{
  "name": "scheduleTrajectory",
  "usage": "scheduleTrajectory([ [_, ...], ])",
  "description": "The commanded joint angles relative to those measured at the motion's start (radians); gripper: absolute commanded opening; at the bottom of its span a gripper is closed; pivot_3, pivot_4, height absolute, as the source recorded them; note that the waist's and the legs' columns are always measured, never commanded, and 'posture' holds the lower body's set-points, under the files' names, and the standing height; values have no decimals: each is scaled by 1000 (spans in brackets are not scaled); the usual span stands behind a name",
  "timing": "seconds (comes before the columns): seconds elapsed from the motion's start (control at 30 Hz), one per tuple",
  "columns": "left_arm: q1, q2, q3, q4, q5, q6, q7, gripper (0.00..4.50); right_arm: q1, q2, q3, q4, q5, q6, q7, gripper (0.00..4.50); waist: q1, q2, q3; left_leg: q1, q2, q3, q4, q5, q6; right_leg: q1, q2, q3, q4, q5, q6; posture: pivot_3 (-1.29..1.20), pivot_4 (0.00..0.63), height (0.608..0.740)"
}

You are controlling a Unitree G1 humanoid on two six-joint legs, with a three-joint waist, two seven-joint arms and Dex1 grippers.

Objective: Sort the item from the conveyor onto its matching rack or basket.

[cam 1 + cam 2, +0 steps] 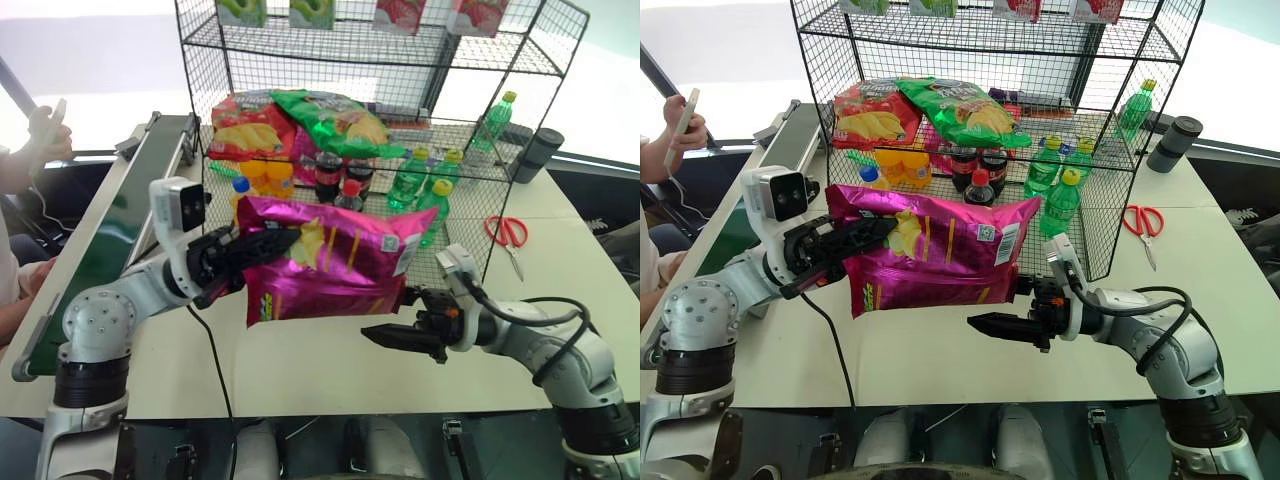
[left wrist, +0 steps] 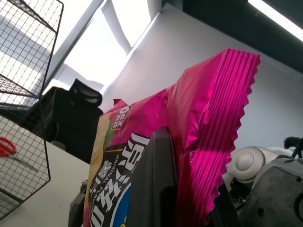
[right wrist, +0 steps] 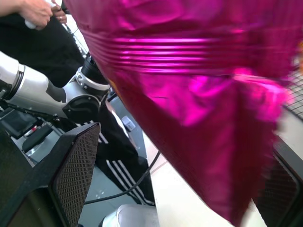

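Standing at the back of the table is the big black wire-grid rack (image 1: 470,140), w/ mesh sides & several shelves. It is the landmark. A red chip bag (image 1: 240,128) and a green chip bag (image 1: 330,118) lie on its middle shelf, so that shelf is prob. where chips go. Soda & green drink bottles (image 1: 420,185) stand on the shelf under that.

Left of the rack runs the long dark green conveyor belt (image 1: 110,235) in its grey metal frame.

Just in front of the rack, up in the air, hangs the shiny magenta-pink snack bag (image 1: 330,265) w/ yellow chips on it. It is off the belt but not on the rack yet.

The left gripper (image 1: 262,243) is pinched tight on the bag's crinkly end seal, so the bag hangs sideways from that end.

The right gripper (image 1: 395,337) sits under the bag's other end, fingers spread wide w/ nothing in them, prob. ready to catch & steady the floppy end.

Red scissors (image 1: 508,232) lie right of the rack.
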State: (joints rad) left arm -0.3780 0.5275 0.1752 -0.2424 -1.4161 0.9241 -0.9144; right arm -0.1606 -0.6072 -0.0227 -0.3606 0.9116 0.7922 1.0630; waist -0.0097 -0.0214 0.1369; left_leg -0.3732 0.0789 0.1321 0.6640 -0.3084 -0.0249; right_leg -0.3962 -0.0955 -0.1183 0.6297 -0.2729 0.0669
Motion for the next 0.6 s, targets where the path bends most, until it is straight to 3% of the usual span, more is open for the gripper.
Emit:
scheduleTrajectory([
  [0.03,-8,-3,1,-22,24,-11,-21,0,-23,14,-5,-23,21,0,-21,3585,0,0,0,0,0,0,0,0,0,0,0,0,0,0,0,0,150,726],
  [0.27,11,13,4,-7,86,-20,-66,0,-20,-12,-20,-19,41,19,-9,134,0,0,0,0,0,0,0,-1,1,0,0,0,0,0,0,0,150,726],
  [0.43,14,20,3,25,161,-50,-125,0,-21,-17,-33,-16,46,17,-16,75,0,0,0,0,0,0,0,-1,2,0,0,0,0,0,0,0,150,726],
  [0.6,18,31,27,38,233,-97,-133,2372,8,-36,-50,-27,26,-1,-18,75,0,0,0,0,0,0,0,-1,2,0,0,0,0,0,0,0,150,726],
])
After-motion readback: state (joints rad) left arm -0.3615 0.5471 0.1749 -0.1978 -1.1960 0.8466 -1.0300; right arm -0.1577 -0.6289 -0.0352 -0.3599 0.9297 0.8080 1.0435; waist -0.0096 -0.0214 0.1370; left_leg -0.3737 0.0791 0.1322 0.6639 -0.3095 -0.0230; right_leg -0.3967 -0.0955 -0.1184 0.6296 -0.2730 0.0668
